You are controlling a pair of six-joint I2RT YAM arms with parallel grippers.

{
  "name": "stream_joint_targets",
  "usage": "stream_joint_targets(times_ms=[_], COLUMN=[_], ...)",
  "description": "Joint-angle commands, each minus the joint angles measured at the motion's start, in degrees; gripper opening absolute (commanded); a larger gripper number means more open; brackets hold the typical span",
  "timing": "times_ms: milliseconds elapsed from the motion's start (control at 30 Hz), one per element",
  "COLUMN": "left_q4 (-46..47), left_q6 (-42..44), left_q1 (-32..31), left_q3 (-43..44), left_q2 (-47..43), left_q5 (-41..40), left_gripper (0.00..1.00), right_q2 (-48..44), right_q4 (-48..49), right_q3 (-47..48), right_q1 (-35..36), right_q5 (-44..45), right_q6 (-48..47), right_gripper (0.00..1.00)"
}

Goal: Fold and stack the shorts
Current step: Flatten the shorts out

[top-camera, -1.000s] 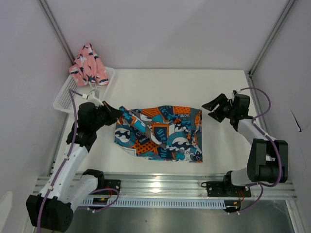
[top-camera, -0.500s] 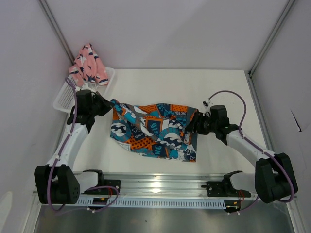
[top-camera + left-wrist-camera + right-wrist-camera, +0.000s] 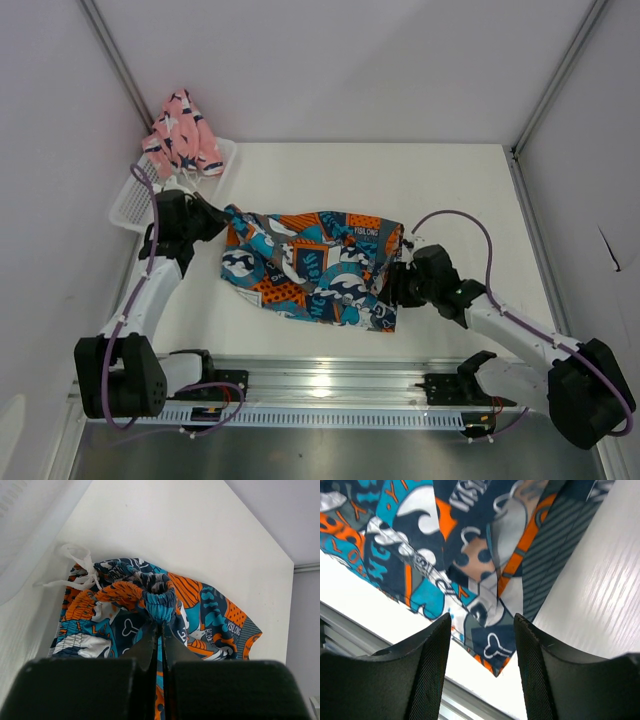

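The printed shorts [image 3: 310, 265], blue, orange, white and grey, lie spread and a little rumpled in the middle of the table. My left gripper [image 3: 222, 215] is shut on their gathered waistband [image 3: 159, 600] at the left end, and a white drawstring [image 3: 75, 572] trails beside it. My right gripper [image 3: 392, 285] is low over the shorts' near right corner [image 3: 495, 650]. It is open, and the corner shows between its fingers [image 3: 432, 660] without being pinched. The pink shorts [image 3: 182, 135] with navy-and-white shapes are heaped at the far left.
A white mesh basket [image 3: 130, 200] holds the pink shorts against the left wall. The metal rail [image 3: 330, 385] runs along the near table edge, just below the shorts' corner. Bare white table surface [image 3: 450, 190] lies behind and to the right of the printed shorts.
My left gripper has dragged the printed shorts' waistband back and to the left. My right arm swung in from the right to the near right corner, its jaws narrowing.
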Motion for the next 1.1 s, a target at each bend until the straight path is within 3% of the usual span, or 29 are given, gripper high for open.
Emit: stream_joint_targets(times_ms=[0, 300, 567, 1067], left_q4=[3.21, 1.19, 0.49, 0.49], left_q6=[-1.56, -2.09, -2.7, -4.29], left_q1=[0.29, 0.29, 0.29, 0.38], left_q3=[-1.37, -1.55, -1.11, -2.77], left_q2=[-1.63, -3.21, -3.48, -4.8], left_q5=[0.85, -1.43, -0.47, -0.39], left_gripper=[0.0, 0.0, 0.0, 0.0], right_q2=[-2.58, -2.06, 4.44, 9.19], right_q4=[-0.57, 1.8, 6.37, 11.56], right_q3=[-1.72, -3.21, -3.3, -3.56], right_q1=[2.3, 5.65, 6.96, 8.64], right_q5=[2.49, 3.46, 3.28, -0.24], right_q6=[3.04, 6.74, 7.18, 9.28], right_gripper=[0.56, 0.54, 0.53, 0.38])
